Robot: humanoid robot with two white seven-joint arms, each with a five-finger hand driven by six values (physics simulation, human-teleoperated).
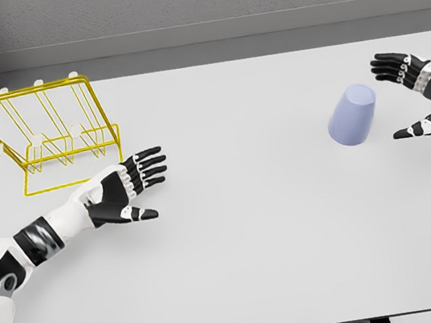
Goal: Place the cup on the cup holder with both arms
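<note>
Head view: cup between right hand and distant cup holder.

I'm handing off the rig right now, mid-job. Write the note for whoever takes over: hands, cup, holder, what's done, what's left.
Left hand: open, empty, palm down over the table, just in front of the holder.
Right hand: open, empty, fingers spread around the cup's right side, not touching it as far as the view shows.
Cup: lavender, on the table at right, apparently upside down and tilted.
Holder: yellow wire rack, far left, nothing on it.
Done: right hand is positioned near the cup.
Left: grasp the cup, carry it across, likely pass to the left hand, set it on the holder.
</note>
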